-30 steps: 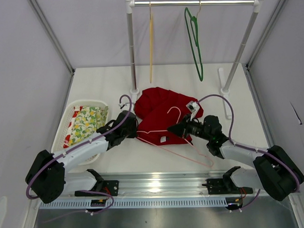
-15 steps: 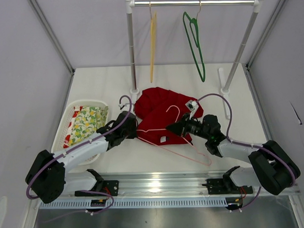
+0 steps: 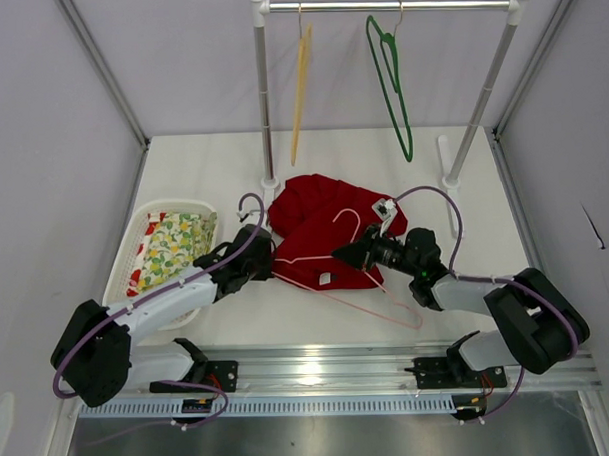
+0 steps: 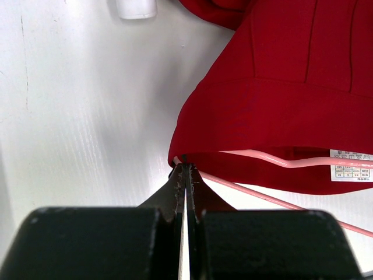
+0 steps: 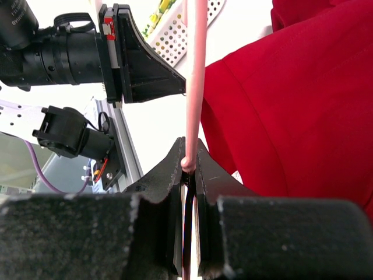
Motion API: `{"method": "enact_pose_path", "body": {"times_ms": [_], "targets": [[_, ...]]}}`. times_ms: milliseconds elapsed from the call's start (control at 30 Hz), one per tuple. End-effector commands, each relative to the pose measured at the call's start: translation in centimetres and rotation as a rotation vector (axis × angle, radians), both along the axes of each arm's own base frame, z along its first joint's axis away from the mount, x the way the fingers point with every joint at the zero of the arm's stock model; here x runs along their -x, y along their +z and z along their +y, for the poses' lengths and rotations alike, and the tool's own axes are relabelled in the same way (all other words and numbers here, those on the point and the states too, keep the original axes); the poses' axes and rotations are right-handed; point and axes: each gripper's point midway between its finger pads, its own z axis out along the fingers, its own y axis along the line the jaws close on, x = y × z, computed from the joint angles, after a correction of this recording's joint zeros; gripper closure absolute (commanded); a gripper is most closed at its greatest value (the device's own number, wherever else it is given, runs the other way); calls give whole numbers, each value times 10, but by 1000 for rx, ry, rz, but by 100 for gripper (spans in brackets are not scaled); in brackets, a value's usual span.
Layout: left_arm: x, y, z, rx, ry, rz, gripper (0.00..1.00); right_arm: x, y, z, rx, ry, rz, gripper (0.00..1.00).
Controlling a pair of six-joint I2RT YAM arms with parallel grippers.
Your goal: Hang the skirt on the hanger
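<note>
Shows the right claw (image 5: 187,160) pinched tight on the thin pink wire of the hanger (image 5: 194,70), at the near right edge of the skirt (image 3: 319,222). Shows the left claw (image 4: 185,169) fully closed at the skirt's near left corner, touching band and wire; unable to tell if gripping cloth. Places the skirt flat on the white surface (image 3: 212,171), hanger hook lying over the red cloth, long bar slanting out past the near edge.

Judges the skirt soft, light and limp, likely to sag and slip along smooth wire; best taken at the stitched band. Judges the wire thin and springy; best held near a corner.

Leaves open room nearer than the skirt. Crowded beyond the skirt by the rail stand (image 3: 265,109), left of it by the laundry basket (image 3: 174,204).
</note>
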Motion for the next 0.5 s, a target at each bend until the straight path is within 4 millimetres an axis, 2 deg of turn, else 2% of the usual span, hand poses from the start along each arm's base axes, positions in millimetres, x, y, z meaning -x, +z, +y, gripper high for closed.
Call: {"method": "enact_pose_path", "body": {"times_ms": [0, 467], "targets": [[-2, 6, 7, -4, 27, -20, 100, -8, 31, 3, -73, 2, -96, 100], [-5, 21, 21, -63, 69, -45, 100, -9, 23, 2, -36, -6, -59, 100]]}}
